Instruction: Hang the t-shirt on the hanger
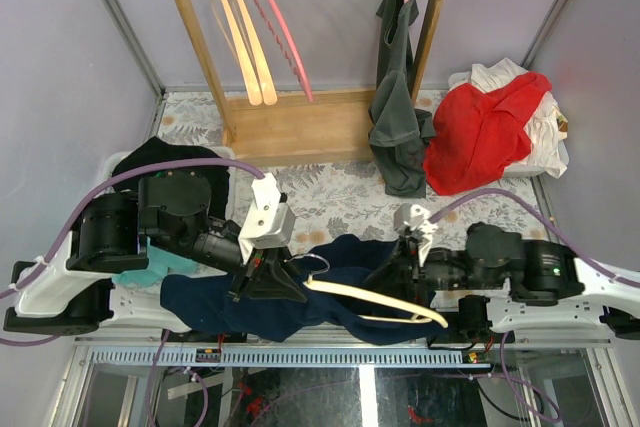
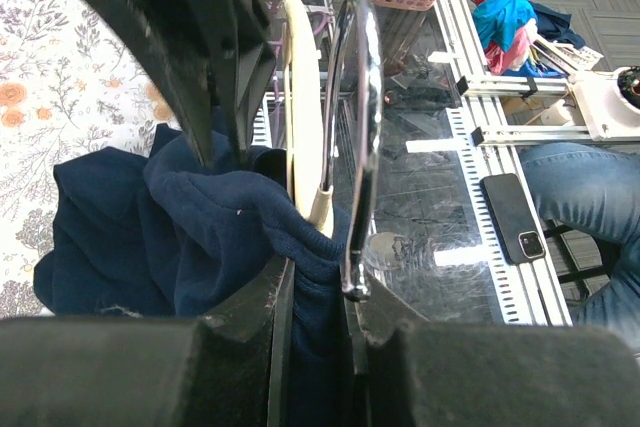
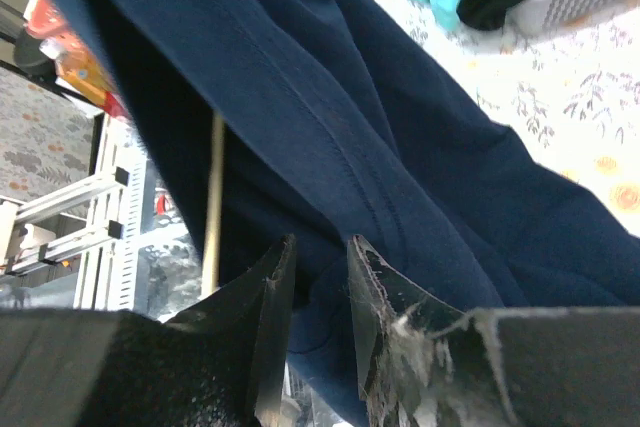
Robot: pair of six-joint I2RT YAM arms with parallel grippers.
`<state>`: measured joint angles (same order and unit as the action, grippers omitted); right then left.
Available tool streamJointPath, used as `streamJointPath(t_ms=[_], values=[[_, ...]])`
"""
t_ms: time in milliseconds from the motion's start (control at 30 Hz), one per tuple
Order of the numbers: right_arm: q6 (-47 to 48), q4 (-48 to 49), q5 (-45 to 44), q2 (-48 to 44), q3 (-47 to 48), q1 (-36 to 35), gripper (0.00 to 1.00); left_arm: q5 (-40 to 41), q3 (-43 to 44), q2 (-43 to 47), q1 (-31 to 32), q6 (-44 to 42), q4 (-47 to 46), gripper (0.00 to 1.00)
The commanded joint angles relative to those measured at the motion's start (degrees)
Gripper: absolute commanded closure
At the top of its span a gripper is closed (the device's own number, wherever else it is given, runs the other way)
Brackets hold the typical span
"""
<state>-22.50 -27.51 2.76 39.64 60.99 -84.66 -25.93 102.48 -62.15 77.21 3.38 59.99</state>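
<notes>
Here t-shirt and hanger crowd the table's near edge

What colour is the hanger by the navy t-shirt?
The hanger is cream, a pale yellow; it shows best in the top external view.

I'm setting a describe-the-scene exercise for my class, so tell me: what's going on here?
Two robot arms are putting a navy t-shirt on a cream hanger. The left gripper is clamped at the hanger's neck, beside its metal hook, with fabric bunched around it. The right gripper is part open around a fold of the t-shirt. One hanger arm sticks out bare, so the t-shirt is not fully on yet.
</notes>
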Motion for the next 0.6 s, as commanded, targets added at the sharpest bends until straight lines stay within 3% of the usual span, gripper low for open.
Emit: streamJointPath(t_ms=[0,200,567], values=[[-2.57,7.06,-0.29,0.71,-3.06,-0.32,0.65,-4.07,-0.18,1.71,0.13,0.16,-5.50,1.00],[-3.59,10.56,-5.38,-0.40,-5.84,-0.33,0.58,-4.62,-1.74,3.15,0.08,0.58,-6.58,1.00],[-4.12,14.48,-3.06,3.62,-7.23,-0.17,0.43,-4.83,-2.30,3.12,0.09,0.17,-7.60,1.00]])
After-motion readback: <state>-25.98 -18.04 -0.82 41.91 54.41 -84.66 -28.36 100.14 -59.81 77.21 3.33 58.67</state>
